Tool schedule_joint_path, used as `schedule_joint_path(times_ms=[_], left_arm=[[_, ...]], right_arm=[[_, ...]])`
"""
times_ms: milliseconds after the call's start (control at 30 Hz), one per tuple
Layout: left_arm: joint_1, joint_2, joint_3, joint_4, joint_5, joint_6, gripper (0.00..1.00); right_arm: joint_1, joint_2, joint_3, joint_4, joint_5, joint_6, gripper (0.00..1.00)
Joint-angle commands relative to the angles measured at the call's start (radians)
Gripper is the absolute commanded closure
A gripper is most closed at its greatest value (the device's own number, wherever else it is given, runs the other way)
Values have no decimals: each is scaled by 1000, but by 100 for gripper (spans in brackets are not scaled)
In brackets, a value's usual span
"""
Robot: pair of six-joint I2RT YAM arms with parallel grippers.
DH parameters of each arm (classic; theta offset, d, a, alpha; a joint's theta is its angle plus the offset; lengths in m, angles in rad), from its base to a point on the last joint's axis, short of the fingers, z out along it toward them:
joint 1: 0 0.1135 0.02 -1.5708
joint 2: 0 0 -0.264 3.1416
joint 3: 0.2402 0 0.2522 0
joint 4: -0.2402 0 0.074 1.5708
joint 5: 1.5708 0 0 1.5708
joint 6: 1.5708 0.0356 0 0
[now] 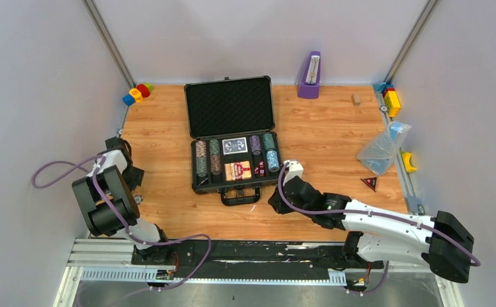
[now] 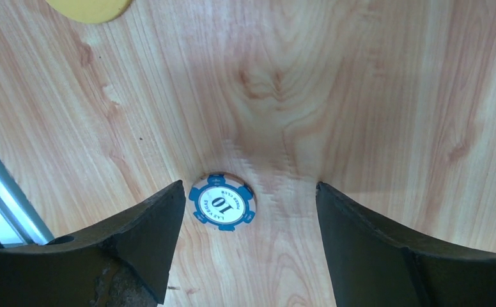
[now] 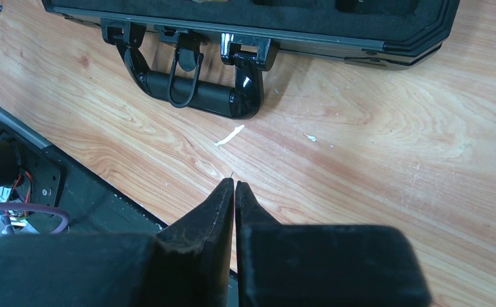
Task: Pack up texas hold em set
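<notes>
Left jaws stand wide, nothing held; the blue-white chip (image 2: 222, 201) lies flat on the counter (image 2: 373, 96) between them, off-centre. Centre over it, drop till tips touch wood, close slow, since a flat chip prob. slips. Right jaws: shut, empty, near the handle (image 3: 194, 96). The case (image 1: 229, 107) sits open mid-counter.

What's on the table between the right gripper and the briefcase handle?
Only bare table with a small white scrap on it, seen in the right wrist view. The right gripper, shut, points at the briefcase handle.
</notes>
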Motion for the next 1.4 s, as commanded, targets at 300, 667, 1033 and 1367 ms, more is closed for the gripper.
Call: schedule_joint_path(times_ms=[300, 667, 1033, 1367], left_arm=[[-67, -2, -40, -115, -29, 2, 22], [41, -72, -154, -46, 79, -5, 23], [163, -102, -180, 6, 90, -9, 38], [169, -104, -180, 7, 83, -17, 57]], right_arm=[[5, -140, 0, -4, 17, -29, 92], [5, -142, 26, -34, 22, -31, 91], [5, -171, 33, -57, 20, -32, 91], [5, -143, 71, -68, 22, -32, 91]])
